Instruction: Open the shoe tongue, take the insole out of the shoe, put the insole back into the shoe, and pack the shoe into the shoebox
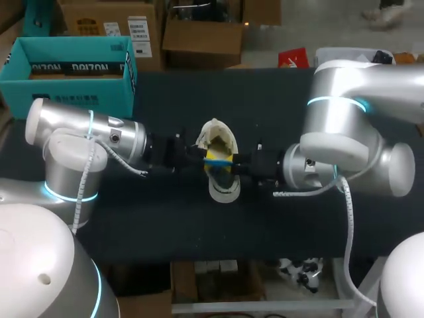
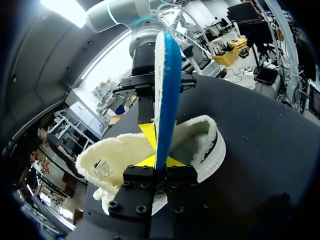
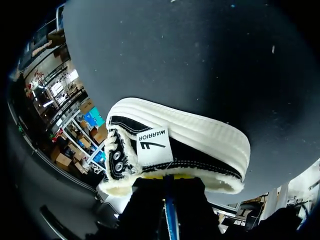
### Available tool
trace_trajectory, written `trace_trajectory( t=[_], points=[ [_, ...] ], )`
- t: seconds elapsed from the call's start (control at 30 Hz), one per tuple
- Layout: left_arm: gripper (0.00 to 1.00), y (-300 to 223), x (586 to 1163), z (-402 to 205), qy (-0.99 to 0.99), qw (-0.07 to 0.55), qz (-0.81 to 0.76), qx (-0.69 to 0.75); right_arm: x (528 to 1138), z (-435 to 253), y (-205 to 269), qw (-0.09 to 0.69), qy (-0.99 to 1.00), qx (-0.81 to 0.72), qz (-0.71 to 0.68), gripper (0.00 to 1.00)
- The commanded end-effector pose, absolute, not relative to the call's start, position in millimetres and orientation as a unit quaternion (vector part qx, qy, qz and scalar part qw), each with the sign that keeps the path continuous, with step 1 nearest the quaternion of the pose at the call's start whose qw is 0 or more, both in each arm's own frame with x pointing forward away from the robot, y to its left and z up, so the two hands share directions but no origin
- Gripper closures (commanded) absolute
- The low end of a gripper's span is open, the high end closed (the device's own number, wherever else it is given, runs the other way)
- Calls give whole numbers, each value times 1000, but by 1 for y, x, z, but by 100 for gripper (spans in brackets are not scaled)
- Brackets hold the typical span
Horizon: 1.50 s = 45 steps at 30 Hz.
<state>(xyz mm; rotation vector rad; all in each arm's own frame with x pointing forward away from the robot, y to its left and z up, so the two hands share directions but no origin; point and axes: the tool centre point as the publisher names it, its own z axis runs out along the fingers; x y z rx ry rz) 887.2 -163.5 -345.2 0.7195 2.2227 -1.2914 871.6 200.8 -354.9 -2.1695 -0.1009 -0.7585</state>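
A black shoe with a white sole and cream fleece lining lies on the dark table between my two arms. Its tongue is folded out and open. The blue insole stands on edge above the shoe's opening. My left gripper is shut on the near end of the insole. My right gripper comes from the opposite side, over the shoe's side wall, and is shut on the insole's other end. In the head view both grippers meet over the shoe at the insole.
The open teal shoebox stands at the table's far left corner, behind my left arm. My right arm fills the table's right side. A red item lies at the far edge.
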Motion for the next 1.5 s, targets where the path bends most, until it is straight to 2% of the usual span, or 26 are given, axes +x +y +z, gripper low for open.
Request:
trace_trajectory(
  t=[0.03, 0.07, 0.13, 0.2, 0.27, 0.4, 0.5, 0.6, 0.63, 0.67, 1.03, 1.07, 1.13, 1.17, 1.2, 1.5],
  points=[
    [40, -163, 879, -341, 801, 240, -480, 265, 874, -359, 206, 409, -39, -860, -304, 100],
    [30, -162, 876, -338, 798, 242, -483, 267, 874, -358, 205, 409, -39, -860, -303, 100],
    [31, -161, 871, -333, 793, 245, -488, 269, 873, -357, 205, 408, -39, -860, -303, 100],
    [48, -159, 865, -329, 789, 248, -492, 272, 872, -356, 204, 408, -39, -860, -304, 100],
    [56, -157, 861, -327, 787, 249, -493, 274, 872, -355, 204, 408, -39, -860, -303, 100],
    [64, -156, 857, -324, 785, 253, -494, 275, 871, -355, 201, 409, -40, -860, -303, 100],
    [66, -156, 857, -323, 785, 256, -494, 273, 869, -355, 200, 411, -39, -859, -303, 100],
    [74, -156, 855, -322, 785, 258, -493, 272, 869, -356, 198, 411, -39, -859, -302, 100],
    [81, -156, 855, -321, 785, 259, -493, 272, 868, -355, 198, 411, -39, -859, -302, 100],
    [98, -156, 855, -321, 785, 259, -493, 272, 868, -355, 198, 411, -39, -859, -301, 100],
    [100, -158, 857, -327, 791, 258, -484, 270, 862, -351, 200, 411, -37, -860, -301, 100],
    [100, -157, 857, -327, 791, 257, -485, 270, 862, -351, 200, 411, -37, -860, -301, 96],
    [100, -156, 858, -327, 791, 257, -486, 269, 862, -351, 200, 411, -37, -860, -301, 52],
    [100, -156, 858, -328, 791, 256, -486, 268, 862, -351, 200, 411, -37, -860, -301, 12],
    [100, -155, 858, -328, 791, 256, -487, 267, 861, -350, 200, 410, -37, -860, -301, 0],
    [100, -152, 860, -331, 791, 255, -490, 263, 854, -343, 208, 407, -38, -862, -300, 0]
  ],
)
